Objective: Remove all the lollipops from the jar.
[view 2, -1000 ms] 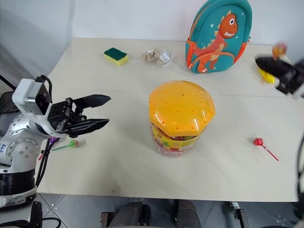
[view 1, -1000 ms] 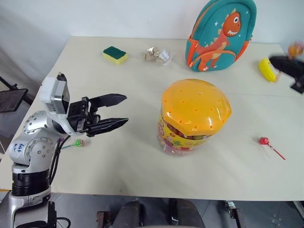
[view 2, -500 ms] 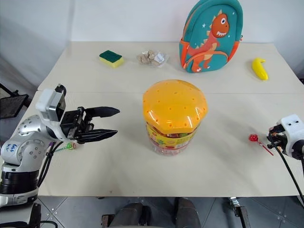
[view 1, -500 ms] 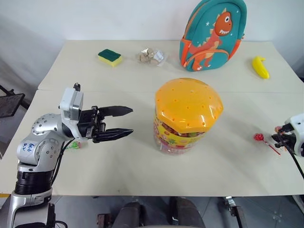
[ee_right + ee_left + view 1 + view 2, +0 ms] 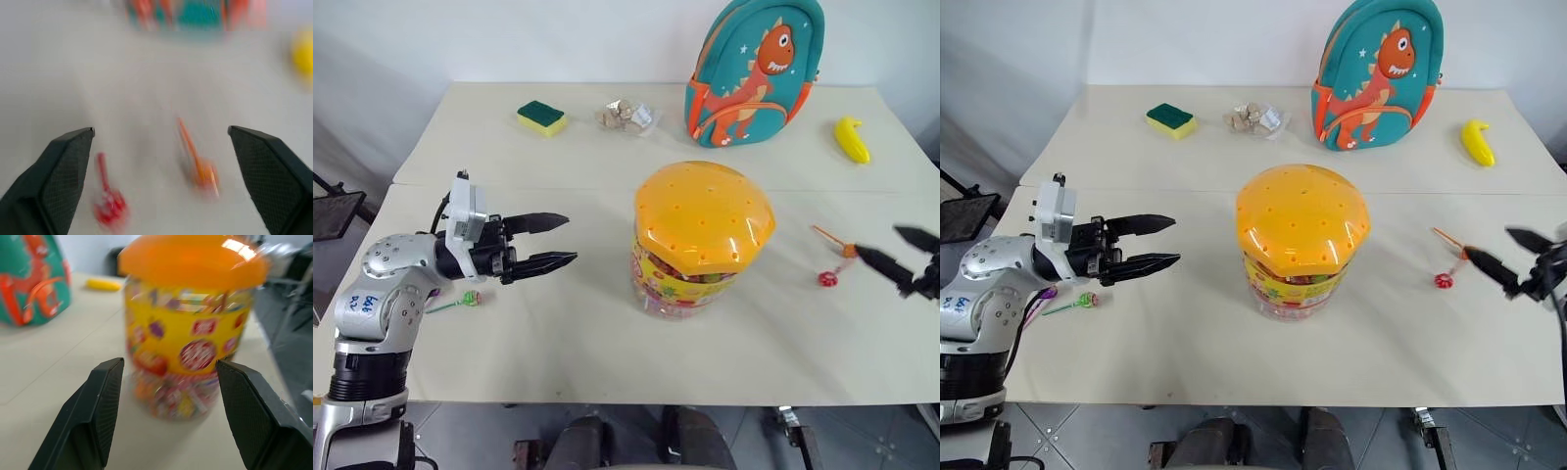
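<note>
left hand (image 5: 553, 242): fingers apart, level | right hand (image 5: 899, 256): fingers spread wide

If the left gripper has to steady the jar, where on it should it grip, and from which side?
Probably on the labelled wall just below the lid's rim, coming in level from the robot's left. The jar stands upright and its sides look near straight there, while the orange lid is domed, smooth and wider. The left gripper points that way, open.
</note>
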### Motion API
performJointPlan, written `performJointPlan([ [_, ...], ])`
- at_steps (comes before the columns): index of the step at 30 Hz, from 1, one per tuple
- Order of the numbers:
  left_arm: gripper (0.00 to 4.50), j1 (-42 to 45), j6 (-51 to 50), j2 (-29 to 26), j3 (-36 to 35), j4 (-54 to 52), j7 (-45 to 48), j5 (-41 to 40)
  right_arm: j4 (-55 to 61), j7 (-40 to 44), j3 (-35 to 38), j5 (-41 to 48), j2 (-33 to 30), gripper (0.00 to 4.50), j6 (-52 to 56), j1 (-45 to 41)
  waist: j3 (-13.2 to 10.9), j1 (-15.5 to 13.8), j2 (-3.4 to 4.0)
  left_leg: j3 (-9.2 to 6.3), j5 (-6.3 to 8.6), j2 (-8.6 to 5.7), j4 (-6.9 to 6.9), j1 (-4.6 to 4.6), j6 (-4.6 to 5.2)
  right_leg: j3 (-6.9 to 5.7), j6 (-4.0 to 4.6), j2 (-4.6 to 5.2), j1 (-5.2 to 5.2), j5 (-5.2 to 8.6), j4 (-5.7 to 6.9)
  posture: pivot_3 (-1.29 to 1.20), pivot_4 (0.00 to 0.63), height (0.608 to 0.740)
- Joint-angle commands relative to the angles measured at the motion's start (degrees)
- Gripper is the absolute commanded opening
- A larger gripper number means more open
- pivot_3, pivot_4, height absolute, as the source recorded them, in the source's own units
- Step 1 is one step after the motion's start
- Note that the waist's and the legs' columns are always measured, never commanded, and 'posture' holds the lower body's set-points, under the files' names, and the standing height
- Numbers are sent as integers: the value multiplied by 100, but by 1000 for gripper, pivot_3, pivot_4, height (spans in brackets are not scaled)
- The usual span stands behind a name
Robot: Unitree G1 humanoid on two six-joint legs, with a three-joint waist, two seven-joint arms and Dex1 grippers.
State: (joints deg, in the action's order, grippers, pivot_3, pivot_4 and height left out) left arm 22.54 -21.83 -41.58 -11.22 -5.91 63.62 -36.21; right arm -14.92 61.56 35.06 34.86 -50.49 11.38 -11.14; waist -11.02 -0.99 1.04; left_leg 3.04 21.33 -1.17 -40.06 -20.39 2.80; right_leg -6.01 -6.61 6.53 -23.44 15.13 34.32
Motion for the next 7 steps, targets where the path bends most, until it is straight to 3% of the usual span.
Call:
performJointPlan([
  [1,3183,-147,429,-201,-430,290,-93,263,742,523,319,303,-199,4456,-252,127,-1,-3,-1,-1,0,3,0,0,-1,0,0,-1,0,0,-1,0,150,740],
  [7,3183,-118,677,-401,-638,533,-132,424,1775,1459,60,258,-270,4456,-841,501,-1,-50,-4,-10,2,-1,-2,-1,0,6,0,12,3,0,-1,0,150,740],
])
